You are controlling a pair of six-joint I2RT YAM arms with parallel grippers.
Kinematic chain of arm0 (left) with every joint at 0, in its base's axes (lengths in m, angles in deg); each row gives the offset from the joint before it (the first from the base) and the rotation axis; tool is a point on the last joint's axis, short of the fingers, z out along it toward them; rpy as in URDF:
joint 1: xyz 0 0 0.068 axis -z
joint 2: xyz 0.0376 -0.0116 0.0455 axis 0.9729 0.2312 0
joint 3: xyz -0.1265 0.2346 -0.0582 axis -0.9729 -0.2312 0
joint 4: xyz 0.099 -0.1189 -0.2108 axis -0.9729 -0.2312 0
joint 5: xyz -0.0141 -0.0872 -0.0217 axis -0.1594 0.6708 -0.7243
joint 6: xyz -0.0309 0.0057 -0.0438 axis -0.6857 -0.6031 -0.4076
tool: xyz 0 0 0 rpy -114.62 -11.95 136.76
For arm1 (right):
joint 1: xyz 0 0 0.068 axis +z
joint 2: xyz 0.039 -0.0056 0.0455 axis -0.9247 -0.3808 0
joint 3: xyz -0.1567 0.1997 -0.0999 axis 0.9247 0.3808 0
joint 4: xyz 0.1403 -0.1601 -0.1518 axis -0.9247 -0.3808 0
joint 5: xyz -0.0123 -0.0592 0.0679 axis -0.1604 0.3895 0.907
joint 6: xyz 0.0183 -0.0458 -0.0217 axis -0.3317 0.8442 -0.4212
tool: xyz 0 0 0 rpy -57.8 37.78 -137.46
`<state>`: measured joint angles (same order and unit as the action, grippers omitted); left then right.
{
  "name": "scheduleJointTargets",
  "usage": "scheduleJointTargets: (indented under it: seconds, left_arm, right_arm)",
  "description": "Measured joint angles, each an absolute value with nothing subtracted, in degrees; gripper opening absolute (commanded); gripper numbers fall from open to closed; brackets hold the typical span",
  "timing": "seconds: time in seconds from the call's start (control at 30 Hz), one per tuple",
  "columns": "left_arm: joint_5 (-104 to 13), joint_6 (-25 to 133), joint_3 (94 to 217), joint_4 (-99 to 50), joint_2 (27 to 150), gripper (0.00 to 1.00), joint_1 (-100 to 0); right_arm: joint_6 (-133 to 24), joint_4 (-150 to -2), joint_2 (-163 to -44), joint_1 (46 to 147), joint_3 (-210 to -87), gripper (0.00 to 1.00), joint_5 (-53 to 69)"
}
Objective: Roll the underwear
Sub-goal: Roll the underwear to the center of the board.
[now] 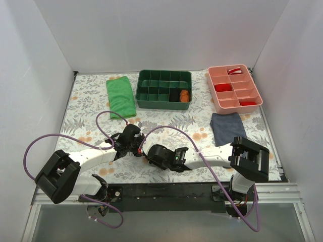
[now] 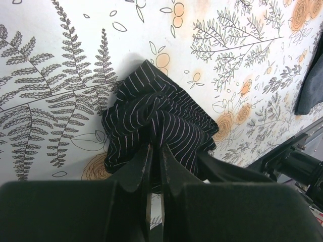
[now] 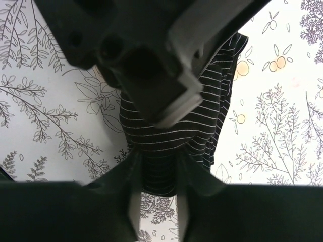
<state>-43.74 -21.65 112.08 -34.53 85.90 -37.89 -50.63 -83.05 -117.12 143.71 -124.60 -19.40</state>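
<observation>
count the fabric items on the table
3: the green cloth at the far left, the navy garment on the right, and the underwear bunched up near the front middle. Others may be hidden.

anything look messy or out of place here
Only the underwear: it sits bunched in a crumpled wad rather than a tidy roll, pinched between both arms' jaws on the floral table. The green cloth and navy garment lie neatly folded.

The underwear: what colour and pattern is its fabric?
The underwear is black with thin pale pinstripes; the left wrist view shows it best.
</observation>
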Motion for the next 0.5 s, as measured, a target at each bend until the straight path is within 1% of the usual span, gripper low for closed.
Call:
scheduleJointTargets:
  seconds: [0.1, 0.27, 0.33, 0.43, 0.47, 0.5]
  left_arm:
    - [-43.93, -21.67, 112.08, -34.53, 85.9, 0.0, -37.89]
    - [-44.2, -21.74, 112.08, -34.6, 85.77, 0.01, -37.89]
    - [-44.39, -21.8, 112.19, -34.84, 85.7, 0.05, -37.89]
    - [-45.16, -21.78, 112.75, -36.0, 85.57, 0.09, -37.89]
    - [-45.48, -21.76, 113.06, -36.63, 85.53, 0.15, -37.89]
    - [-45.86, -21.67, 113.34, -37.24, 85.46, 0.16, -37.89]
  right_arm:
    - [-51.26, -82.83, -117.12, 143.78, -124.6, 0.15, -19.49]
    - [-52.22, -82.74, -116.79, 143.14, -124.6, 0.14, -17.79]
    - [-52.66, -82.72, -116.48, 142.27, -124.55, 0.14, -15.75]
    - [-53.8, -82.11, -116.11, 140.63, -124.38, 0.14, -12.06]
    - [-54.06, -81.6, -115.94, 140.11, -124.14, 0.14, -10.79]
    - [-54.43, -81.08, -115.67, 139.38, -123.83, 0.13, -9.17]
